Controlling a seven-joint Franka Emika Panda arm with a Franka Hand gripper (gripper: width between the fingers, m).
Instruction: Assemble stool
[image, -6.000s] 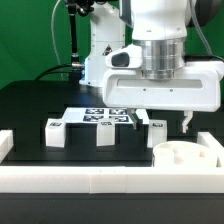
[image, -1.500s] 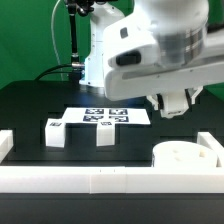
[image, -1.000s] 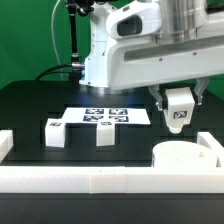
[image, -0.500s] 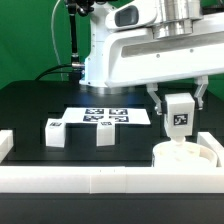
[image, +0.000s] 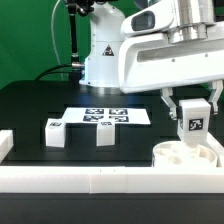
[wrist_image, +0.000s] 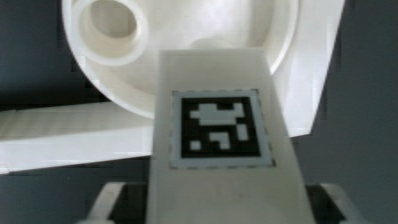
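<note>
In the exterior view, the held leg (image: 193, 127) is pinched upright between the fingers of the end effector (image: 193, 110), at 3 o'clock in the frame, tag towards the camera. It is held directly over the seat disc (image: 186, 156), which is set on the counter (image: 30, 105) at 4 o'clock, against the white rail wall (image: 90, 181). Whether leg and disc touch cannot be told. A second leg (image: 54, 133) and a third leg (image: 105, 133) are stood apart at 8 and 6 o'clock, near the marker board (image: 105, 115).

In the wrist view, the held leg (wrist_image: 214, 110) is seen tag-up, with the seat disc (wrist_image: 160, 60) and one round socket (wrist_image: 111, 18) beyond it.
</note>
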